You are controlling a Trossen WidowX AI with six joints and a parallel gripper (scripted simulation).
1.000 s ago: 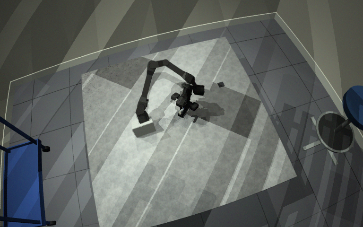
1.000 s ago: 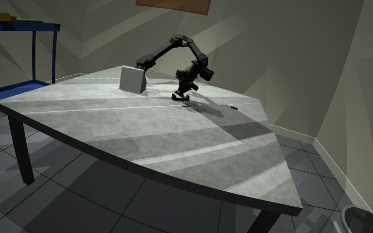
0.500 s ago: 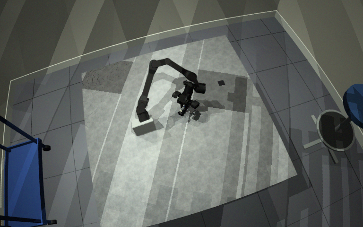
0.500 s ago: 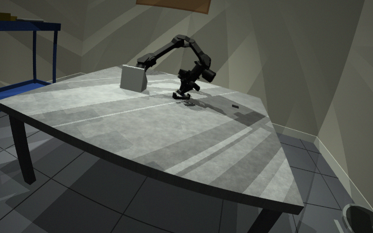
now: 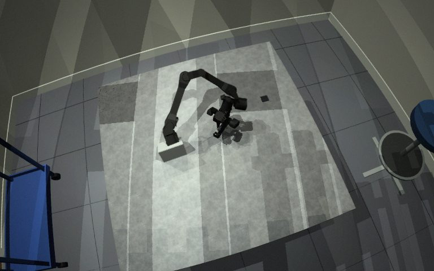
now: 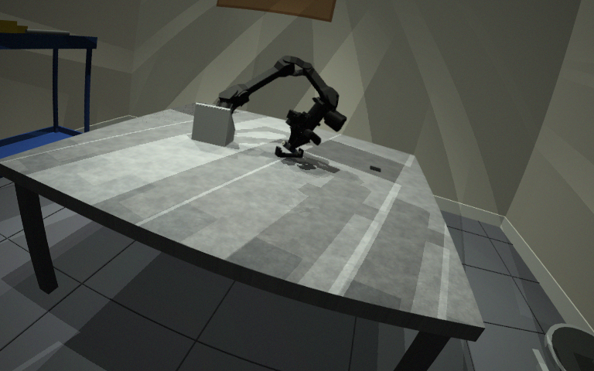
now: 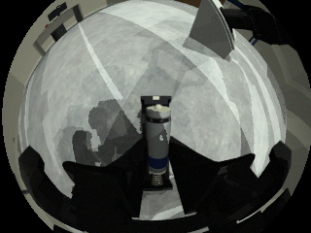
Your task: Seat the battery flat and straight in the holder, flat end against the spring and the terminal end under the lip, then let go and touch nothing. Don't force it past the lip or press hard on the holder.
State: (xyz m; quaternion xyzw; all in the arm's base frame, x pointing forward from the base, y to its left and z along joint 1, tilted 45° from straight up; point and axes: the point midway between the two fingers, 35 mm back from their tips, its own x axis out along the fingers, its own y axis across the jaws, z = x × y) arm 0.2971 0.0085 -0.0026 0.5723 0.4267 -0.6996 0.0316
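Battery (image 7: pixel 157 135): a pale grey cylinder with a blue band near its lower end and a lighter cap at the far end; upright in the wrist view, lengthwise between the two dark fingers.
Pincer (image 7: pixel 157 175): closed on the battery, one finger (image 7: pixel 113 178) on each side of it.
Holder (image 6: pixel 288 152): a small dark cradle on the bench (image 6: pixel 245 209); the battery lies directly over it, low; whether it touches, I cannot tell.
Arm base (image 6: pixel 212 124): a pale block beside the holder.
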